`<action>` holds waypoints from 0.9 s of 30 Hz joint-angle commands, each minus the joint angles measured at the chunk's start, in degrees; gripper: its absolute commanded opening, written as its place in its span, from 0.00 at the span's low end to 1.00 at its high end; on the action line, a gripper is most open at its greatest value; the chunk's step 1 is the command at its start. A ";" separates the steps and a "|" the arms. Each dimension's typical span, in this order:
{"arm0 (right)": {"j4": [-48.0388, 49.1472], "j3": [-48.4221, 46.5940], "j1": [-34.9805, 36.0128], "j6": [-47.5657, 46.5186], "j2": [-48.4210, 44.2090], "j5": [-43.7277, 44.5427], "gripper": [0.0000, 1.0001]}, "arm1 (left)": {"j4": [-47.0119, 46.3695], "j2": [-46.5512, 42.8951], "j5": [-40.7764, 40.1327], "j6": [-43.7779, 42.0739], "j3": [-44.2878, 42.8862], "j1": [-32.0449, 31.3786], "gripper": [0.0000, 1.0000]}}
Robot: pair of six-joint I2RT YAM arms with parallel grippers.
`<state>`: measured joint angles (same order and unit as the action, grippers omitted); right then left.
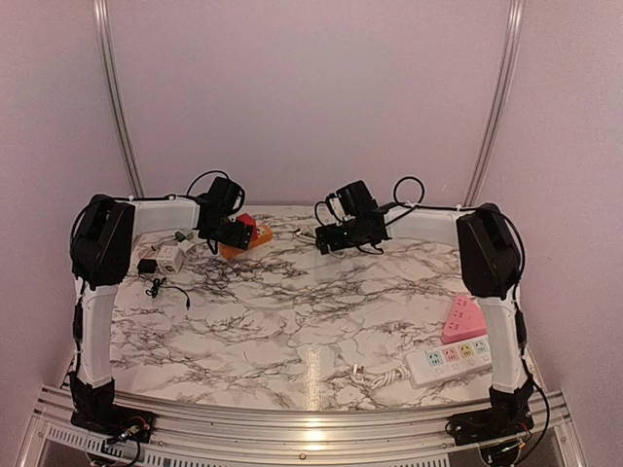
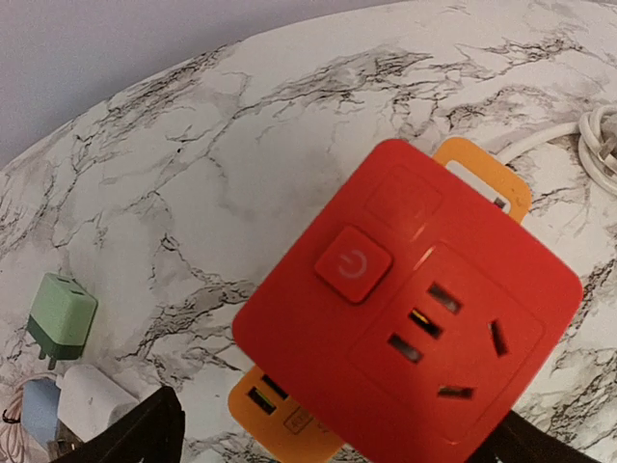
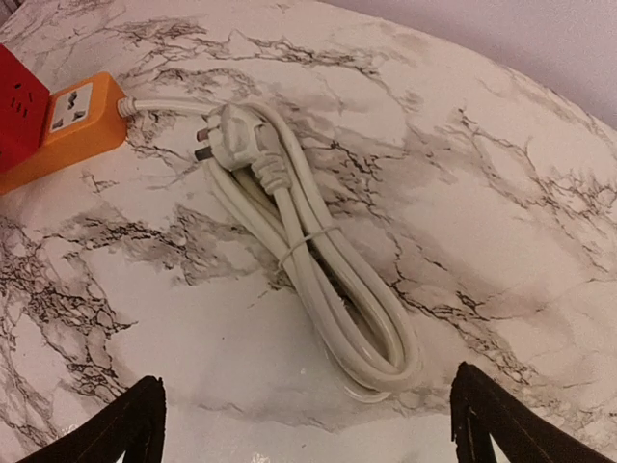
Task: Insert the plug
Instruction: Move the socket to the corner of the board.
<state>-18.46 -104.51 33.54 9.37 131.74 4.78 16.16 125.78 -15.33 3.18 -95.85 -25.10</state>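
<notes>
resting near far table (image 3: 482, 193) edge, plug (image 3: 231, 130) unobstructed

Overhead and close wrist views share red cube (image 2: 415, 309).

On the marble counter (image 1: 263, 331) you see a white power strip (image 1: 450, 358) near right, a pink socket block (image 1: 463, 319) just behind it, and a green charger (image 2: 61, 318) far left.

Red socket cube (image 2: 415, 318) covers most of the orange strip (image 2: 511, 188), only its two ends poke out, can't tell if they're touching. White cable coil (image 2: 603, 145) is chopped off by the left wrist view's right edge. Small gadgets (image 1: 167, 255) at the table's (image 1: 292, 321) left edge, too tiny overhead to identify.
</notes>
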 commanded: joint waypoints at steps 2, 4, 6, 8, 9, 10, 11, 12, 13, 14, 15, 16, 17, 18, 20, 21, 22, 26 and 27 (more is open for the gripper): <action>4.87 10.49 1.52 -1.10 -11.54 -2.62 0.97 | 1.38 -1.74 2.91 0.30 -0.93 1.67 0.99; 5.58 14.93 2.43 -1.15 -15.13 -2.30 0.97 | 0.39 -4.86 3.38 0.50 0.92 1.84 0.99; 6.77 18.53 3.66 -0.94 -18.44 -1.86 0.97 | 0.27 -6.90 3.87 1.34 1.44 2.58 0.99; 7.99 21.76 4.83 -0.69 -21.43 -1.63 0.97 | 0.27 -8.49 4.82 2.97 1.47 4.04 0.99; 8.46 23.16 5.36 -0.55 -22.69 -1.40 0.97 | 0.35 -9.08 5.24 4.11 1.44 4.99 0.99; 8.90 24.36 5.93 -0.43 -23.76 -1.30 0.97 | 0.31 -9.62 6.08 5.62 1.46 6.03 0.99; 9.20 25.40 6.39 -0.28 -24.74 -1.29 0.97 | 0.23 -10.05 7.29 7.66 1.41 7.43 0.99; 9.41 26.38 6.77 -0.11 -25.50 -1.41 0.97 | 0.27 -10.17 8.46 9.78 1.31 8.89 0.99; 9.67 27.17 7.16 0.13 -26.24 -1.29 0.97 | 0.15 -10.27 10.29 11.86 1.29 10.40 0.99; 10.05 28.15 7.35 0.31 -26.92 -1.20 0.97 | -0.12 -10.41 11.83 13.52 1.35 11.89 0.99; 10.37 28.97 7.49 0.42 -27.45 -1.15 0.97 | -0.49 -10.45 12.39 14.84 1.43 13.05 0.99; 10.45 29.49 7.58 0.64 -27.95 -1.10 0.97 | -1.00 -10.35 11.94 15.64 1.39 14.08 0.99; 10.48 30.05 7.66 0.77 -28.36 -1.05 0.97 | -1.30 -10.13 10.70 16.01 1.07 14.95 0.99; 10.53 30.60 7.69 0.93 -28.79 -1.08 0.96 | -1.35 -9.54 9.43 16.03 0.49 15.71 0.99; 10.90 31.92 7.73 1.34 -29.95 -1.42 0.96 | -1.00 -7.71 7.48 15.49 -1.85 17.28 0.99; 11.21 32.52 7.77 1.48 -30.45 -1.63 0.96 | -0.89 -6.50 6.98 14.74 -3.20 17.81 0.99; 11.52 33.18 7.77 1.64 -30.87 -1.79 0.96 | -0.88 -5.31 7.09 14.07 -4.75 18.44 0.99; 12.23 35.42 7.86 2.55 -32.33 -2.12 0.96 | -4.72 -0.06 18.01 14.07 -8.83 21.55 0.97; 12.42 36.10 7.90 2.73 -32.60 -2.16 0.96 | -7.61 0.89 22.57 15.76 -8.29 22.57 0.97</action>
<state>-8.38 -69.84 41.25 10.61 101.45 3.07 14.37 122.32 -4.80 16.82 -102.67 -4.84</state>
